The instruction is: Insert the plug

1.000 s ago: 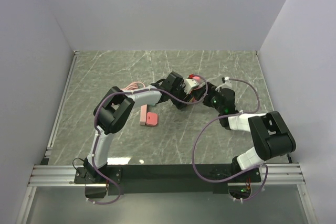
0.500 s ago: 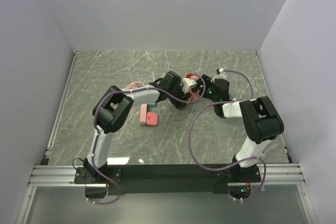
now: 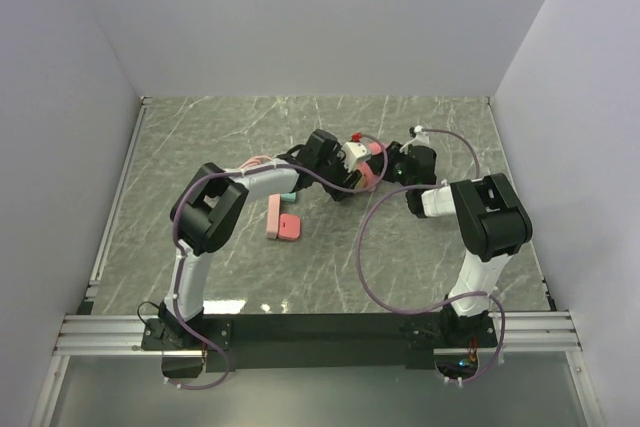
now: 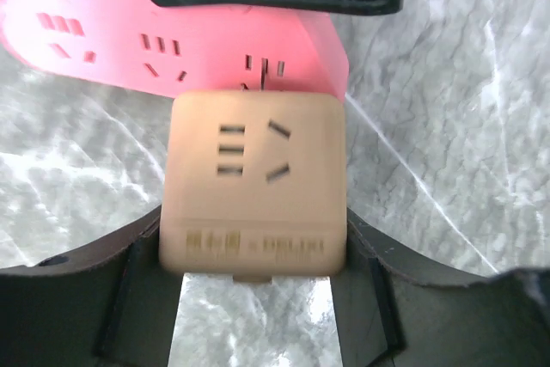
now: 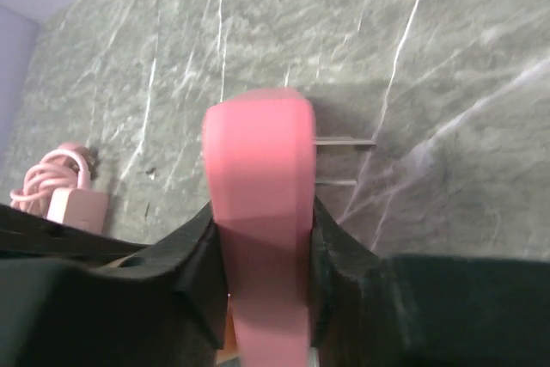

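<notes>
Left pincer (image 4: 253, 268) is clamped on a cream square plastic adapter block (image 4: 253, 169), its slots facing the wrist camera. At the block's twelve o'clock, touching or nearly so, sits a flat pink plastic power strip (image 4: 129, 32), pinched tight by the right pincer (image 5: 262, 255). Two thin metal prongs (image 5: 344, 141) jut from the strip toward three o'clock. Both pincers meet toward twelve o'clock of the grey marble table (image 3: 200, 137); small pink blocks (image 3: 283, 219) lie at their eight o'clock.

Lab cell: white walls (image 3: 300, 27), marble table (image 3: 190, 137)
</notes>
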Robot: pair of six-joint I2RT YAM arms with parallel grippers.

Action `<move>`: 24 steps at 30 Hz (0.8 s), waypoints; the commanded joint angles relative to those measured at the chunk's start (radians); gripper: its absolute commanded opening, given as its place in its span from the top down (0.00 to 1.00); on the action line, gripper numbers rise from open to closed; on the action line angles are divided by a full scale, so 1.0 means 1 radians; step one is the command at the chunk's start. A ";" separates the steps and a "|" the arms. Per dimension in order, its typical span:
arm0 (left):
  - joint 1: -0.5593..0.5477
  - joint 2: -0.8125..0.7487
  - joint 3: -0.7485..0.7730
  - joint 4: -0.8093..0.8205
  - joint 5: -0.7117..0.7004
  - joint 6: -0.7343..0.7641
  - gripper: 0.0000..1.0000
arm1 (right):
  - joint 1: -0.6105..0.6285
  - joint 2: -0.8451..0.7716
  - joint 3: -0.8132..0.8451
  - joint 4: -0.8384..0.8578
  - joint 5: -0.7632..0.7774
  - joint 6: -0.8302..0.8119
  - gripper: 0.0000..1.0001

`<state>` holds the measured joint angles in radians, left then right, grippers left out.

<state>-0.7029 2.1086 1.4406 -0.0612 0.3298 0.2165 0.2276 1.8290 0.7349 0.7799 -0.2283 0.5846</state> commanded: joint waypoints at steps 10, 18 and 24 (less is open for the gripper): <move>0.002 -0.006 0.041 0.025 0.077 -0.011 0.99 | 0.013 -0.014 -0.038 0.055 -0.112 0.052 0.99; 0.000 -0.016 0.040 0.008 0.046 -0.025 0.99 | 0.041 -0.080 -0.057 0.024 -0.131 0.026 1.00; -0.023 0.027 0.102 -0.035 -0.017 -0.060 0.99 | 0.067 -0.094 -0.088 0.056 -0.195 0.096 1.00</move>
<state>-0.7055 2.0956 1.4704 -0.1432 0.3664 0.2173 0.2249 1.7939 0.6739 0.8127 -0.2523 0.5789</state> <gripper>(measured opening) 0.632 0.424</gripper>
